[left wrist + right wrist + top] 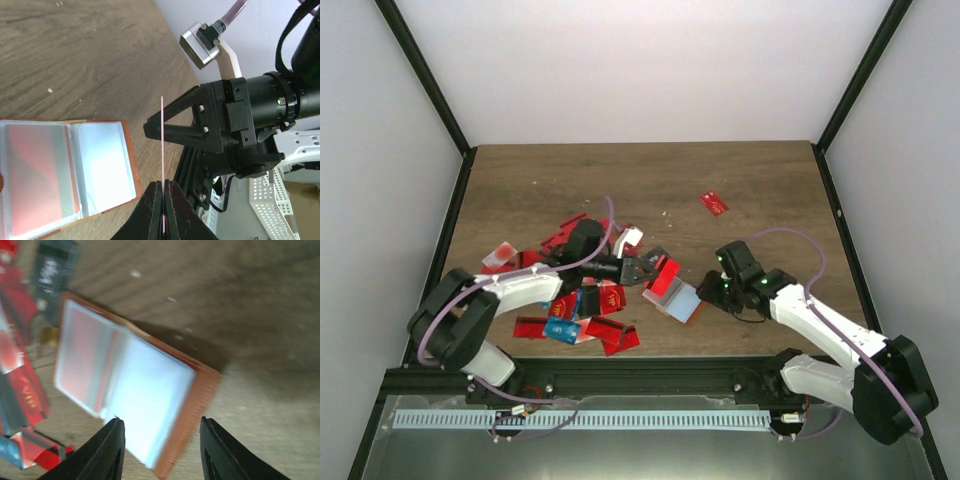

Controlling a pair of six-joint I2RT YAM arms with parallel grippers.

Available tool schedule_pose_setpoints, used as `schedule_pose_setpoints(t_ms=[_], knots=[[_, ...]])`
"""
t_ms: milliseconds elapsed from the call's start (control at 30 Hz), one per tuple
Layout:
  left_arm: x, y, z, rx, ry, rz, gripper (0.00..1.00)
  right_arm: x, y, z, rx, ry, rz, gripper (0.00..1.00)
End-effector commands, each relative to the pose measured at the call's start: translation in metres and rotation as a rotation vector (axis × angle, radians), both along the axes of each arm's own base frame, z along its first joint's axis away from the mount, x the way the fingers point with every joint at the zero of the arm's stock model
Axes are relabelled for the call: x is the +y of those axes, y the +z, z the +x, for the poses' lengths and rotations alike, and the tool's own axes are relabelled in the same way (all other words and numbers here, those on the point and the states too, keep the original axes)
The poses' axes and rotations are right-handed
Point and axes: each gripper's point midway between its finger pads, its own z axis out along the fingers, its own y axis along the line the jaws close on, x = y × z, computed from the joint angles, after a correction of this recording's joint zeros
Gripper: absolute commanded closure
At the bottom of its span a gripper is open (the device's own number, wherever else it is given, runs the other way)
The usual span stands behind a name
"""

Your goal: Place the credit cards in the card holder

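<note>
Left hand pinched, right hand spread.

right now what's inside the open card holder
The card holder lies open. One clear sleeve shows red, perhaps a card; the other sleeve looks pale blue, no card showing. Anything in sleeves beneath is covered.

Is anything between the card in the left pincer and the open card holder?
Nothing visible does. The card in the left pincer has only bare table between it and the card holder; the right pincer hovers close beside the card holder.
</note>
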Motion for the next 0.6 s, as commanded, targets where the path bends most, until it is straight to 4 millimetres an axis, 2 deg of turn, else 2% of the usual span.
schedule_pose_setpoints(t_ms=[0,67,133,200,400,567], knots=[[-0.023,-0.007,0.003,-0.034,-0.065,-0.013,0.96,-0.027,-0.021,-0.017,0.105,-0.163,-0.069,0.58],[-0.029,-0.022,0.005,-0.005,-0.079,0.005,0.96,-0.022,-0.031,-0.02,0.128,-0.147,-0.043,0.64],[-0.035,-0.027,0.005,0.007,-0.094,0.008,0.96,-0.011,-0.037,-0.019,0.137,-0.117,-0.002,0.73],[-0.037,-0.031,0.007,0.013,-0.098,0.01,0.96,-0.005,-0.043,-0.017,0.152,-0.101,0.019,0.76],[-0.037,-0.041,0.007,0.023,-0.1,0.035,0.96,0.0,-0.062,-0.013,0.179,-0.081,0.0,0.78],[-0.031,-0.055,0.013,0.017,-0.059,0.107,0.96,-0.006,-0.068,-0.001,0.145,-0.091,-0.045,0.8]])
